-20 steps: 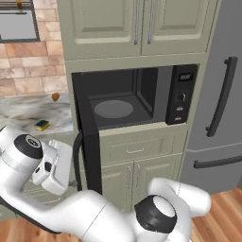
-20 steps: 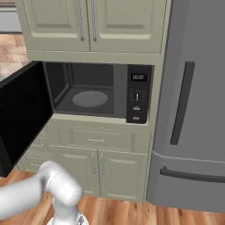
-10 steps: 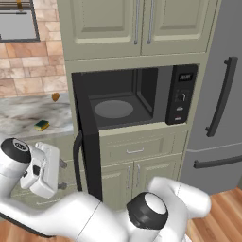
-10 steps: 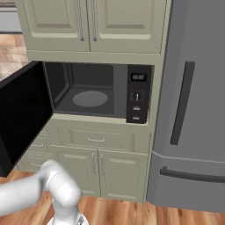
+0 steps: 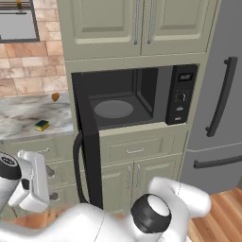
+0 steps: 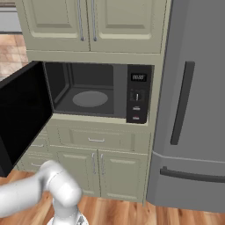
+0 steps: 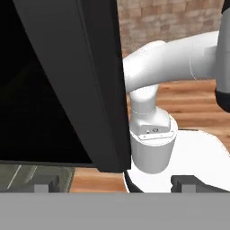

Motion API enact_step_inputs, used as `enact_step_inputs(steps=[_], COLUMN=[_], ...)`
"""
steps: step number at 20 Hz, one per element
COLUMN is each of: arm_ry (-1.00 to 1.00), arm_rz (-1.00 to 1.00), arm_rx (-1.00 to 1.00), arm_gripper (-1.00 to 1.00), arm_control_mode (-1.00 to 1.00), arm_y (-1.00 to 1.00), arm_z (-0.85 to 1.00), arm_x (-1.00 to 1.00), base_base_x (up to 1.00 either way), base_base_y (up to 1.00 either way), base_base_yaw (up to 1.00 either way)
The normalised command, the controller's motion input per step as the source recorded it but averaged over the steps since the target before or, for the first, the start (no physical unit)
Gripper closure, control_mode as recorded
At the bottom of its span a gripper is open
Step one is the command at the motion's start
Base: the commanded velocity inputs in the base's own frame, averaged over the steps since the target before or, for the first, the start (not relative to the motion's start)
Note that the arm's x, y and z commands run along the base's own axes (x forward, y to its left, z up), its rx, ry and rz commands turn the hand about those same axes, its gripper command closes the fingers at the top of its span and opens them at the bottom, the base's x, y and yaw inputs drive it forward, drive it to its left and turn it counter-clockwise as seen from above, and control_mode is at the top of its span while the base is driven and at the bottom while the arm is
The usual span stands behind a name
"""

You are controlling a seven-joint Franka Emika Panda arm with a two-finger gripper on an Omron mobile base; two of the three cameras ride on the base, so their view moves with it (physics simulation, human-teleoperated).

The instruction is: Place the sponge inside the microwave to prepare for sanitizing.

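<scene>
microwave [image 5: 142, 97] door [image 5: 87, 142] is swung fully open so the cavity is clear for loading, gripper [image 7: 114, 183] is spread and empty by the door edge, sponge [image 5: 42, 125] is left on the counter [image 5: 19, 118] at 9 o'clock of the cavity.

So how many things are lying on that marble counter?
2: a sponge near the front of the counter, and a small orange-brown object by the wall. More may lie off-frame.

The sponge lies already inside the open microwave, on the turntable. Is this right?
No. The sponge lies on the marble counter, left of the open microwave; its turntable is bare. The left base view shows it.
</scene>
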Motion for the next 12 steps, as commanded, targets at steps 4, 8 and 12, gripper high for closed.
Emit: enact_step_inputs(steps=[4,8,12], arm_ry=[0.17,0.14,0.10], arm_rz=[0.31,0.35,0.40], arm_rx=[0.00,0.00,0.02], arm_gripper=[-1.00,-1.00,-1.00], arm_control_mode=[-1.00,-1.00,-1.00], arm_y=[-0.03,-0.34,-0.60], arm_z=[0.30,0.32,0.12], arm_x=[-0.98,-1.00,-1.00], base_base_x=[0.00,0.00,0.00], base_base_y=[0.00,0.00,0.00], base_base_yaw=[0.00,0.00,0.00])
